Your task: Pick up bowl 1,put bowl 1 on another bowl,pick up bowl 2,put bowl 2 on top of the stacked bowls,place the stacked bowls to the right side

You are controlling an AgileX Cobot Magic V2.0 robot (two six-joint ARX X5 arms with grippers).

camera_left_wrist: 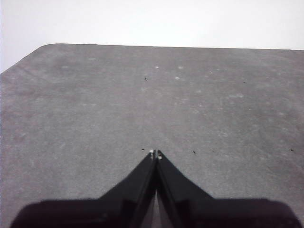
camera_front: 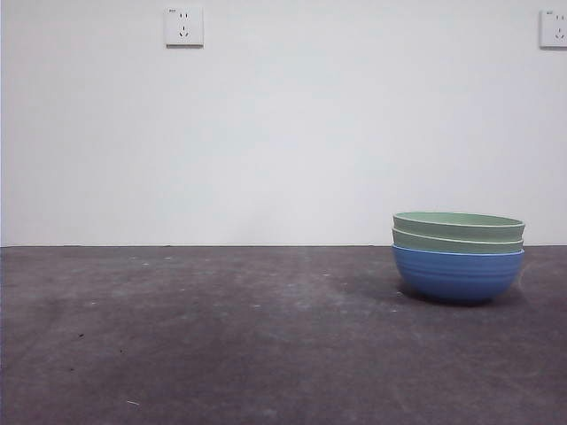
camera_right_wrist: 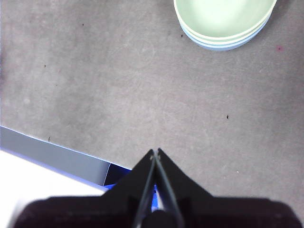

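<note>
- Stacked bowls [camera_front: 458, 257]: three ribbed round bowls nested, standing upright on the table [camera_front: 221, 336], at the right in the front view.
- Base of stack: blue bowl [camera_front: 457, 274], w/ faint horizontal ribs; it rests directly on the tabletop.
- Middle: lower green bowl [camera_front: 457, 241], sunk into the blue one so only its upper band shows.
- Top: upper green bowl [camera_front: 458, 226], seated in the one below; rims run level, no tilt visible.
- Right wrist view: same stack [camera_right_wrist: 223, 23] seen from above, partly cut by the frame edge; pale green inside uppermost, blue rim showing beneath.
- Right gripper [camera_right_wrist: 155, 152]: jaws pressed together tip to tip, holding nothing; well apart from the stack, above bare tabletop near the table's edge.
- Left gripper [camera_left_wrist: 155, 153]: jaws likewise pressed together, nothing between them; over bare table surface, no bowl in its view.
- Neither arm appears in the front view.
- Background: white wall [camera_front: 283, 133] w/ two sockets, one [camera_front: 184, 27] upper left, one [camera_front: 554, 29] upper right.
</note>
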